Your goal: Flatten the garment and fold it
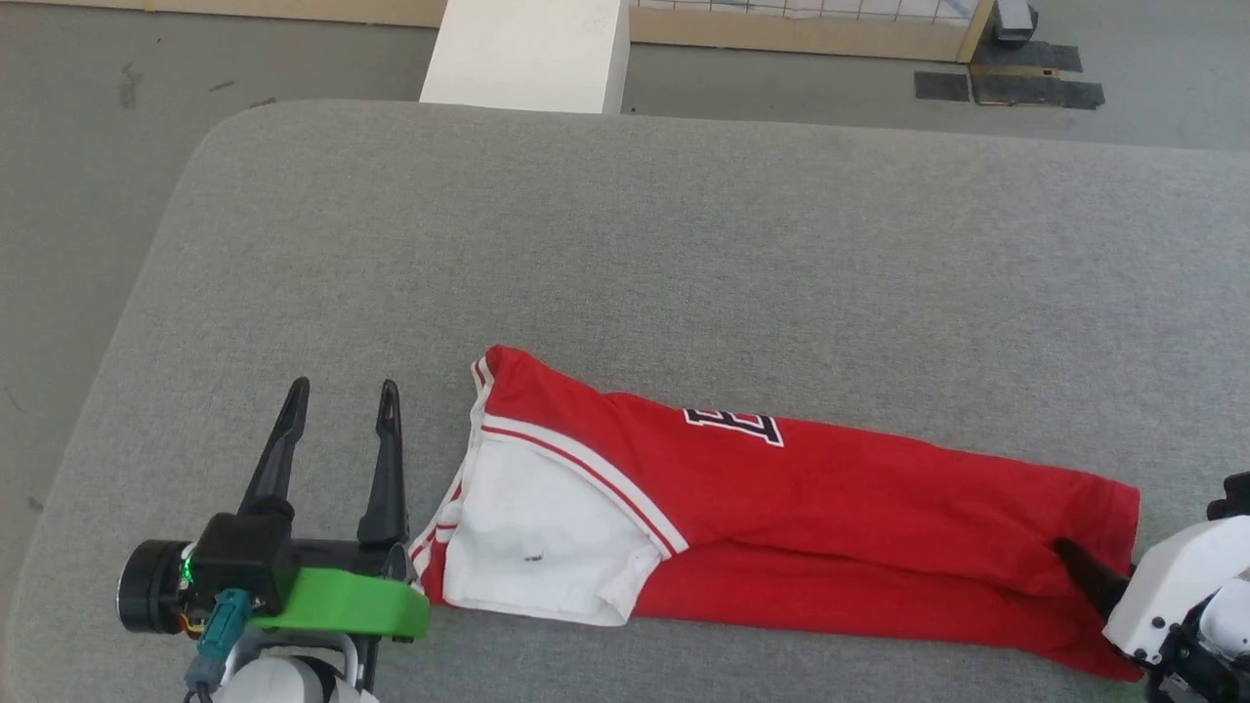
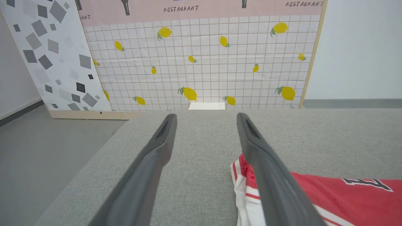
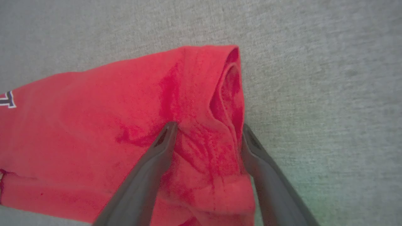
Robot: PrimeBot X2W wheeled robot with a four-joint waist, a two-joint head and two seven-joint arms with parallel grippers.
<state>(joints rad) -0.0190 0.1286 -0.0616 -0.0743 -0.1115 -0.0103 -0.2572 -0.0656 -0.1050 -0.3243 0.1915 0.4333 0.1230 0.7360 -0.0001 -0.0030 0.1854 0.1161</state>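
Red garment lies in a long narrow band on the grey padded surface. The left gripper, fingers spread apart, sits just beside its white-sleeve end. The right gripper, fingers equally wide, straddles the hem corner at the opposite end, with wrinkled cloth between them, unclamped.

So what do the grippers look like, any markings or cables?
Left gripper: two long dark tapering fingers with slotted tips, black base, bright green plate, teal cable connector, green light, white arm. Right gripper: same dark fingers, white casing. No markings visible.
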